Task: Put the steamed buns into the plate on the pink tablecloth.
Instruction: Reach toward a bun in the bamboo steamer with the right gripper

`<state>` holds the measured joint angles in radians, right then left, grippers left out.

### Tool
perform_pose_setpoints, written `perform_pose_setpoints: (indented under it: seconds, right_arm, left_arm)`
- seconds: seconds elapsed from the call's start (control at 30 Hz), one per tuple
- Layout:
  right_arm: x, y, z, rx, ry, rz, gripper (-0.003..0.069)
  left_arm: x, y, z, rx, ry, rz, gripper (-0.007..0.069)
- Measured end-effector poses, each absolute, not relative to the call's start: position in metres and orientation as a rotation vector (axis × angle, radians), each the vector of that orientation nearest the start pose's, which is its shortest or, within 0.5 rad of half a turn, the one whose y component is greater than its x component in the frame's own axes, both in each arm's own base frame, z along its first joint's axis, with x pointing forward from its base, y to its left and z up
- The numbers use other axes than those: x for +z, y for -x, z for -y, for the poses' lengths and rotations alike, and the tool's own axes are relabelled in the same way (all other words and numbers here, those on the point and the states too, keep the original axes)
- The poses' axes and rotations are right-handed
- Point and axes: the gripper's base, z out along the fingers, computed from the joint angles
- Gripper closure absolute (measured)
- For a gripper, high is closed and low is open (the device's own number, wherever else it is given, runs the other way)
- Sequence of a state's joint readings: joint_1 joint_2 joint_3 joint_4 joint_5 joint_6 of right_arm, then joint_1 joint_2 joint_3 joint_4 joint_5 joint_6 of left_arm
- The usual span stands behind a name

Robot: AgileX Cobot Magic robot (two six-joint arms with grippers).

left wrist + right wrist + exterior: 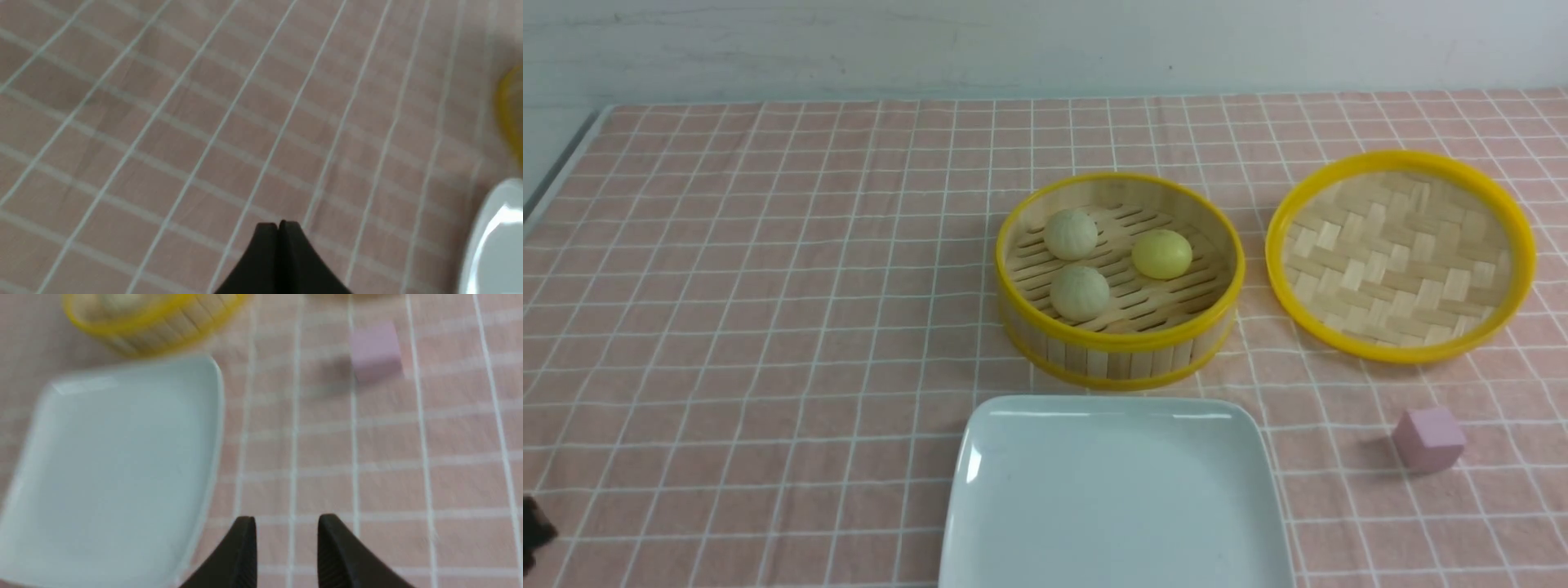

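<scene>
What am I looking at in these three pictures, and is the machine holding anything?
This is a robot with two arms. The wide picture comes from a camera between the arms, looking forward. The other two come from a camera on each wrist, so the black prongs there are that arm's own end effector. The left end effector is shut on nothing. The right end effector is open and empty. On the pink tablecloth stands a bamboo steamer holding three steamed buns, two pale and one yellow. Its lid lies to its right. Nearer the camera are a bare white plate and a pink cube.
</scene>
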<state>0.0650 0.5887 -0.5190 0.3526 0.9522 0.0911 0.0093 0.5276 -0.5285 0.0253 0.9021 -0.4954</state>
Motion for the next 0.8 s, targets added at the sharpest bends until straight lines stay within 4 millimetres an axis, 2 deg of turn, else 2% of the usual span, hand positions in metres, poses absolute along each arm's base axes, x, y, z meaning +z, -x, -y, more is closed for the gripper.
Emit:
perform_pose_setpoints:
  seconds: [0.07, 0.1, 0.13, 0.17, 0.2, 0.23, 0.27, 0.33, 0.43, 0.47, 0.53, 0.6, 0.67, 0.73, 0.77, 0.8]
  right_arm:
    - [0.264, -0.103, -0.032, 0.480, -0.130, -2.633, 0.0502]
    - [0.263, -0.105, -0.033, 0.481, -0.125, -2.639, 0.0510]
    - [0.261, -0.113, -0.036, 0.505, -0.086, -2.678, 0.0575]
    - [0.261, -0.116, -0.037, 0.517, -0.069, -2.686, 0.0595]
    - [0.260, -0.125, -0.043, 0.593, -0.011, -2.707, 0.0655]
    - [0.259, -0.127, -0.044, 0.618, 0.003, -2.712, 0.0662]
    - [0.257, -0.134, -0.051, 0.716, 0.050, -2.726, 0.0669]
    - [0.254, -0.146, -0.061, 0.852, 0.128, -2.742, 0.0668]
    - [0.250, -0.164, -0.073, 0.947, 0.226, -2.759, 0.0667]
    - [0.250, -0.167, -0.074, 0.952, 0.239, -2.762, 0.0667]
    - [0.254, -0.190, -0.090, 0.950, 0.344, -2.767, 0.0661]
    - [0.256, -0.199, -0.097, 0.942, 0.386, -2.767, 0.0657]
    - [0.262, -0.224, -0.116, 0.907, 0.493, -2.749, 0.0633]
    - [0.262, -0.236, -0.123, 0.882, 0.517, -2.744, 0.0614]
    - [0.268, -0.258, -0.136, 0.841, 0.548, -2.706, 0.0574]
    - [0.269, -0.268, -0.141, 0.816, 0.554, -2.694, 0.0553]
  left_arm:
    - [0.275, -0.098, -0.001, -0.139, 0.491, -2.522, 0.0623]
    - [0.275, -0.099, -0.001, -0.133, 0.482, -2.536, 0.0623]
    - [0.274, -0.107, 0.001, -0.128, 0.432, -2.622, 0.0623]
    - [0.274, -0.110, 0.001, -0.135, 0.428, -2.637, 0.0623]
    - [0.271, -0.119, 0.004, -0.158, 0.385, -2.696, 0.0623]
    - [0.270, -0.121, 0.005, -0.168, 0.376, -2.707, 0.0623]
    - [0.266, -0.129, 0.009, -0.216, 0.348, -2.740, 0.0622]
    - [0.262, -0.138, 0.013, -0.282, 0.328, -2.757, 0.0620]
    - [0.259, -0.146, 0.018, -0.362, 0.316, -2.750, 0.0616]
    - [0.259, -0.147, 0.019, -0.371, 0.317, -2.749, 0.0615]
    - [0.259, -0.152, 0.021, -0.421, 0.330, -2.729, 0.0614]
    - [0.259, -0.152, 0.022, -0.433, 0.334, -2.722, 0.0613]
    - [0.260, -0.153, 0.023, -0.448, 0.340, -2.706, 0.0612]
    - [0.260, -0.154, 0.023, -0.448, 0.339, -2.704, 0.0611]
    - [0.260, -0.154, 0.023, -0.448, 0.337, -2.705, 0.0609]
    - [0.260, -0.154, 0.023, -0.447, 0.338, -2.704, 0.0608]
